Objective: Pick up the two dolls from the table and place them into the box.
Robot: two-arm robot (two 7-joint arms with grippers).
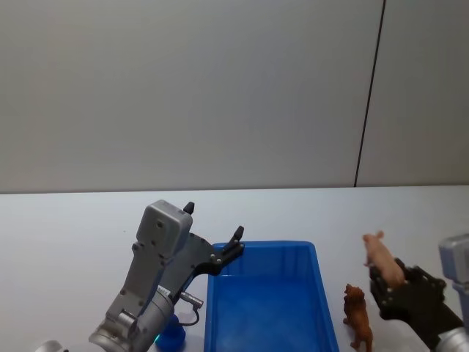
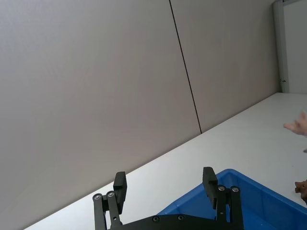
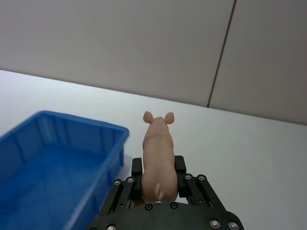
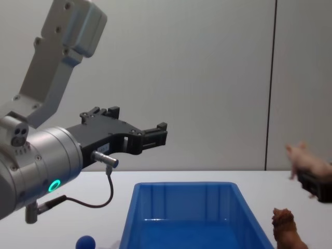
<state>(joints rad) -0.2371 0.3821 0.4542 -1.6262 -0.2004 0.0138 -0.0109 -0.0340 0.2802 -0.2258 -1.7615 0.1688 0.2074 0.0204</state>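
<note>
Pig point(image 1: 381, 257) pinched in right gripper, brown doll beside box

The right gripper point(image 1: 388, 277) sits at 3 o'clock of the box point(image 1: 278, 246), its black fingers point(image 3: 181, 168) pressed against the flanks of the pig. The pig is smooth, pale pink moulded plastic with a rounded back and two small ears. Its snout points to 12 o'clock, toward the wall point(image 1: 220, 88). In the chest view it hangs higher than the brown doll point(image 1: 357, 315).

The brown doll stands on the table point(image 1: 73, 235) at 4 o'clock of the box, just beside the box's right wall and apart from it. Its coat is shaggy and rough, and it rests on four legs.

The box is a bright blue rectangular plastic bin with a rolled rim and shallow ribs down its inner walls. The left gripper point(image 1: 214, 220) hovers over the box's 10 o'clock corner. Its two flat black fingers point(image 2: 120, 184) are spread wide with nothing between them. Its grey metal wrist shows a lit green ring in the chest view.

A small, round blue ball point(image 4: 85, 242) lies on the table at 8 o'clock of the box. The table is flat, matte white. The wall is plain grey panelling split by a thin dark seam.
</note>
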